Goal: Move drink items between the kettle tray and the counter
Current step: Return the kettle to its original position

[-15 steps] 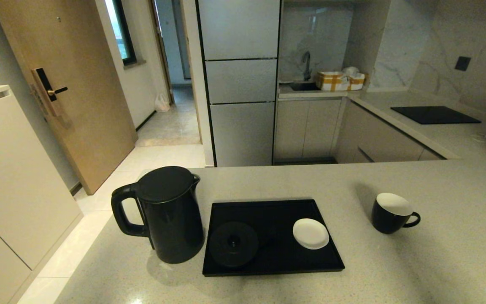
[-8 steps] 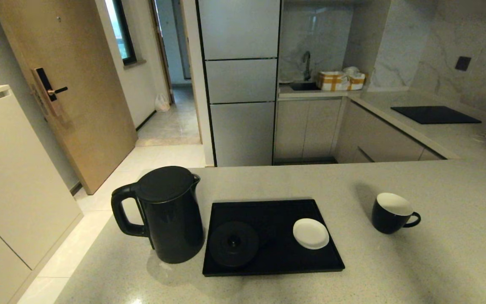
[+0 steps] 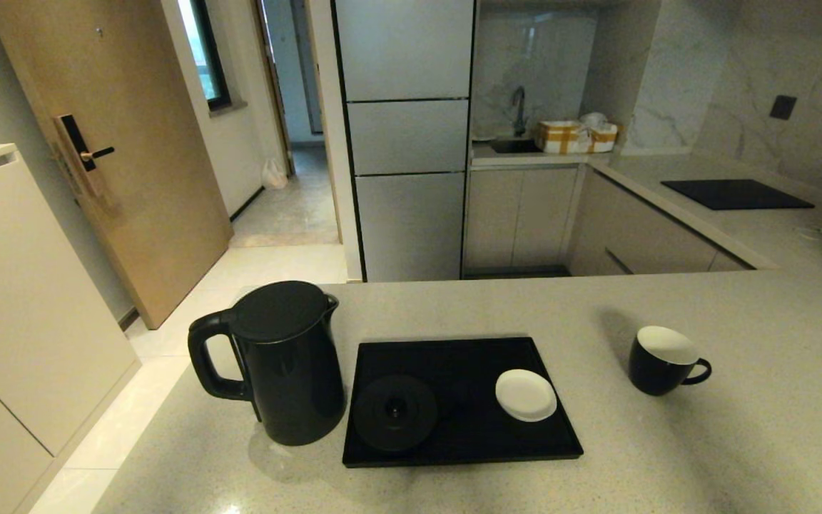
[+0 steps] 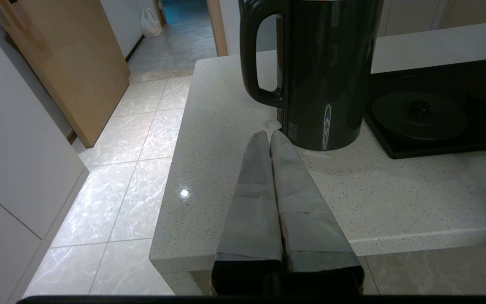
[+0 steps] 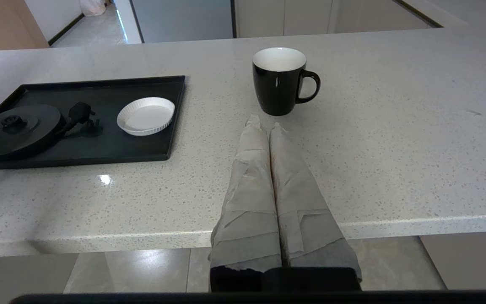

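Note:
The black kettle [image 3: 284, 364] stands upright on the counter [image 3: 739, 457], touching the left side of the black tray [image 3: 468, 442]. The black mug [image 3: 661, 360], white inside, stands on the counter well right of the tray. Neither arm shows in the head view. In the left wrist view my left gripper [image 4: 268, 136] is shut and empty, held near the counter's front edge, its tips just short of the kettle [image 4: 327, 71]. In the right wrist view my right gripper [image 5: 264, 123] is shut and empty, pointing at the mug [image 5: 280, 82] a short way ahead.
On the tray lie the round black kettle base disc [image 3: 394, 412] with its plug and a small white saucer [image 3: 525, 395]. A black hob panel [image 3: 736, 193] sits on the far right worktop. The counter's left edge drops to the tiled floor [image 4: 133, 139] beside the kettle.

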